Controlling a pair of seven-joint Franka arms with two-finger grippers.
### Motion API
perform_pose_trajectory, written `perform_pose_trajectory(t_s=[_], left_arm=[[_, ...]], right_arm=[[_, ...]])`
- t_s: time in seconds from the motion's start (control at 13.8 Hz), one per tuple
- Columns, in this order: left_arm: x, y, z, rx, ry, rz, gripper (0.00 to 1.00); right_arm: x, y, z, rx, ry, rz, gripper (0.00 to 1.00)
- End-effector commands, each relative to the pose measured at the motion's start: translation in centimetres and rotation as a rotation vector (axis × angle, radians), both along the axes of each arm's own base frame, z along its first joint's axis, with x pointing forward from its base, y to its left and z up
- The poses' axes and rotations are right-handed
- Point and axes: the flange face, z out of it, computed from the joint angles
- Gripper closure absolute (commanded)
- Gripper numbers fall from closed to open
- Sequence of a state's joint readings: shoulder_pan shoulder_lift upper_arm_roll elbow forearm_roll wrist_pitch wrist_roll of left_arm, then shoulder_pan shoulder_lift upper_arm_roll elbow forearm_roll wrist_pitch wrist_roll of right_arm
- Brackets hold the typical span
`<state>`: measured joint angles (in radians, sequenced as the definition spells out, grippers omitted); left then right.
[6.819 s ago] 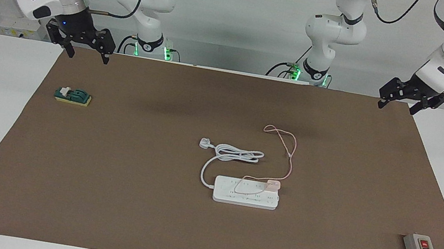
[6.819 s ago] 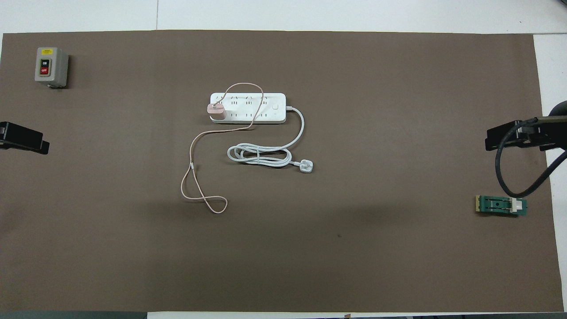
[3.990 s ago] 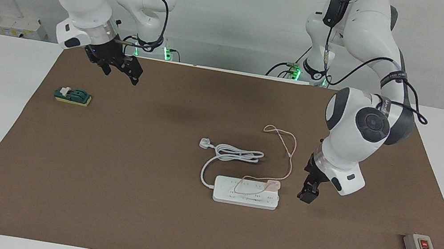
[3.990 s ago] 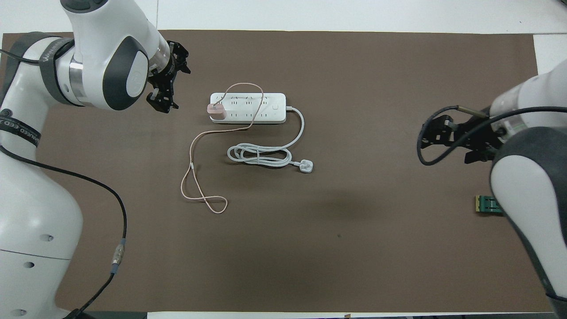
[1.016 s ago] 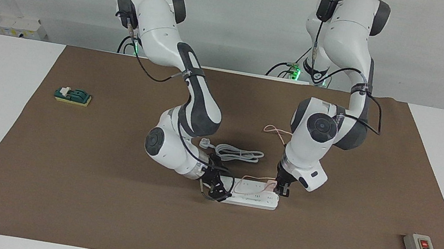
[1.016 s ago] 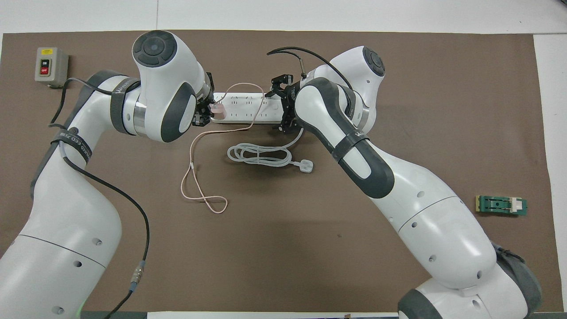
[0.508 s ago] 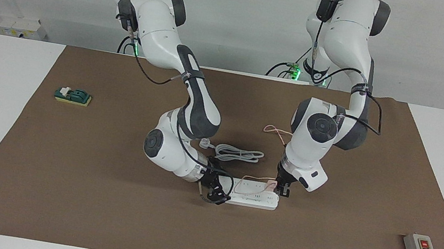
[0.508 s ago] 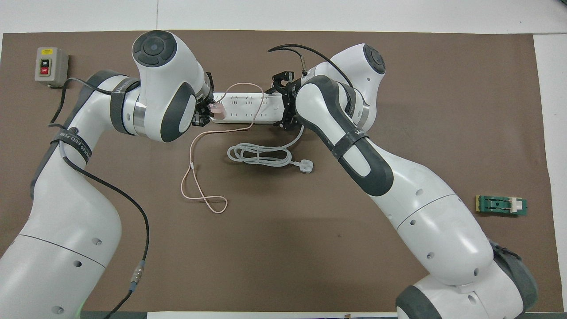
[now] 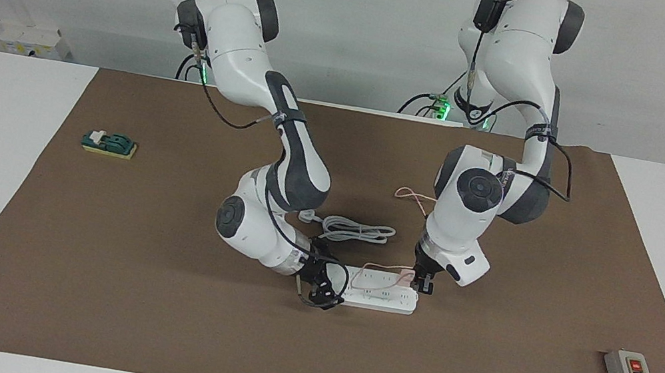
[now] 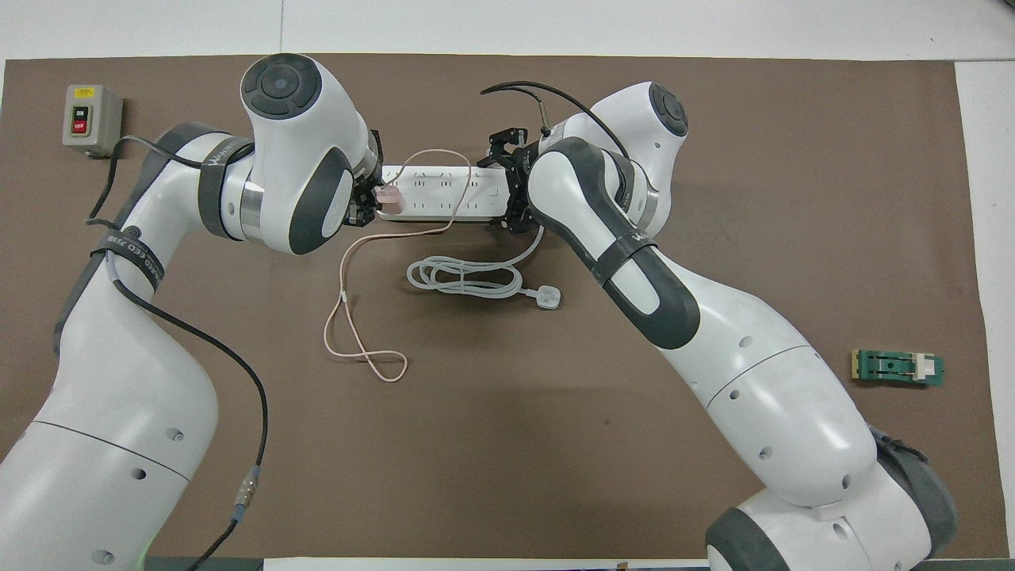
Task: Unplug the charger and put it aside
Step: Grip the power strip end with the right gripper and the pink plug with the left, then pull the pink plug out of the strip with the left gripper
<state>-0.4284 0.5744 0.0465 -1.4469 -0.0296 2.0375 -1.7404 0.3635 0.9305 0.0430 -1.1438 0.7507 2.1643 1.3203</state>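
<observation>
Item: charger, small pale-pink cube. Location: seated in the white power strip at that strip's end toward the left arm's end of the bench, mid-bench on the brown mat. In the overhead view its thin pink cable arcs over the strip, then trails toward 7 o'clock into a loop nearer the robots.

Left claw: low at the charger, fingers either side of the cube; whether they actually pinch it cannot be told.

Right claw: down at the strip's other end, fingers spread apart and straddling that end; contact cannot be confirmed.

Thick white cord: leaves the strip by the right claw, coiled just nearer the robots than the strip, white plug at about 4 o'clock from the coil in the overhead view.

Grey switch box: bench corner toward the left arm's end, well apart.

Green block: toward the right arm's end, well apart.
</observation>
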Motion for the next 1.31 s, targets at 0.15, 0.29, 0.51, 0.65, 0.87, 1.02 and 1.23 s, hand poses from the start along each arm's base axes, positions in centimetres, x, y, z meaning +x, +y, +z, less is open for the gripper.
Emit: perform_pose_trajectory(t_s=[0.15, 0.29, 0.51, 0.65, 0.87, 1.02, 1.23], left_arm=[[0.5, 3.6, 4.0, 0.043, -0.019, -0.006, 1.0], [0.5, 4.0, 4.7, 0.043, -0.018, -0.006, 1.0], [0.3, 4.2, 5.5, 0.033, -0.027, -0.014, 1.0], [0.4, 3.9, 5.3, 0.024, -0.045, -0.018, 1.0], [-0.5, 3.5, 3.9, 0.012, -0.073, -0.026, 0.01], [-1.2, 3.4, 3.1, 0.007, -0.083, -0.027, 0.0], [-1.7, 2.3, 2.7, 0.003, -0.089, -0.035, 0.0]], right_arm=[[-0.2, 0.4, -1.9, -0.024, -0.013, 0.003, 0.6], [-0.3, 0.0, -2.5, -0.035, -0.032, -0.008, 0.6], [-0.3, -0.1, -2.6, -0.037, -0.035, -0.013, 0.6], [-0.3, 0.0, -2.6, -0.037, -0.038, -0.011, 0.6], [-0.3, 0.0, -2.6, -0.037, -0.037, -0.012, 0.6], [-0.3, 0.0, -2.6, -0.038, -0.038, -0.01, 0.6], [-0.5, 0.0, -2.9, -0.041, -0.039, 0.001, 0.6]])
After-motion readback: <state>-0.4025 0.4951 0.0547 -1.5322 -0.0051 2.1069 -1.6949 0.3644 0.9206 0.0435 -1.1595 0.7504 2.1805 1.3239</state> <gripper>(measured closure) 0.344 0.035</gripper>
